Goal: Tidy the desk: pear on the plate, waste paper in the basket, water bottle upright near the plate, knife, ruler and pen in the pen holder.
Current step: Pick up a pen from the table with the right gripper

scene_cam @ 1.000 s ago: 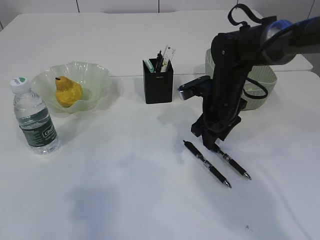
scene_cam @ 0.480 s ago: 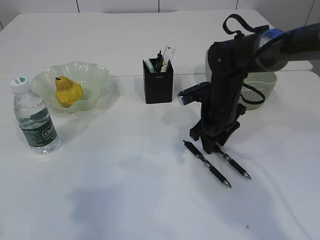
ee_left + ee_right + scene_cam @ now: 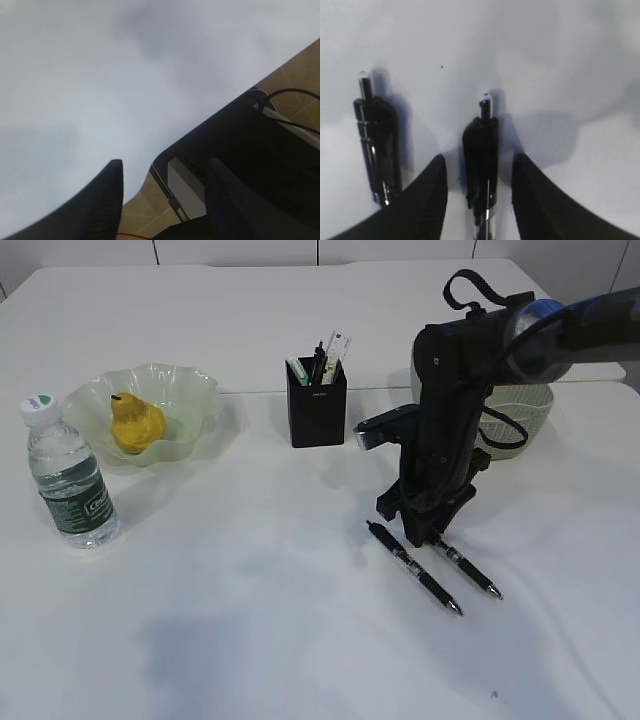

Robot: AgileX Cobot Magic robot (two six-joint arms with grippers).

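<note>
The exterior view looks down at a slant across the table (image 3: 250, 640) from its near edge. The right wrist view faces straight down, close above two pens (image 3: 481, 150), shared with the exterior view. The left wrist view looks down at a slant on the table edge and the floor.

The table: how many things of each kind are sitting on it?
Loose pens: 2
Pen holder: 1
Pear: 1
Plate: 1
Water bottle: 1
Basket: 1
Total: 7
</note>
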